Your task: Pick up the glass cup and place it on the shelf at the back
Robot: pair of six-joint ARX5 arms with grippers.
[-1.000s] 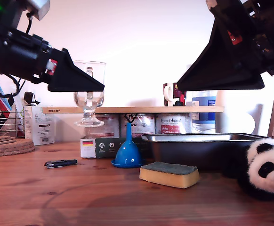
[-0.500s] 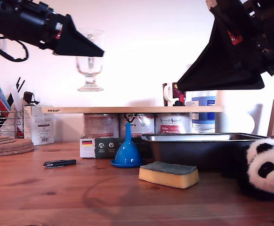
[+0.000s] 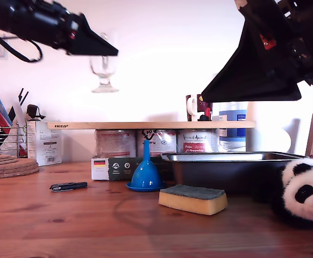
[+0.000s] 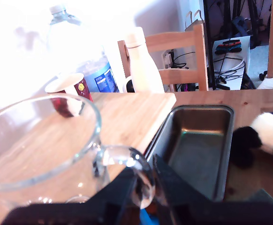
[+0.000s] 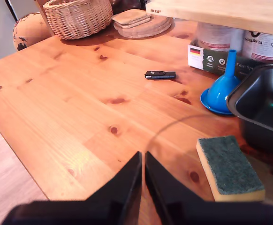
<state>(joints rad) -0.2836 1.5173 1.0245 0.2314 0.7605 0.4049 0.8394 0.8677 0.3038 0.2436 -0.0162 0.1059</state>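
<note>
My first gripper (image 4: 143,187), upper left in the exterior view, clamps the glass cup (image 3: 104,72) by its handle, high above the shelf (image 3: 151,125). My second gripper (image 5: 142,176) is closed, empty.

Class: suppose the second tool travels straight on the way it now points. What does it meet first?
Most likely the bare wooden table: my second tool, shut and empty, points down at open tabletop short of the sponge. Depth is uncertain.

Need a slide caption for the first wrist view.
My first tool grips the glass cup by its handle above the shelf.
</note>
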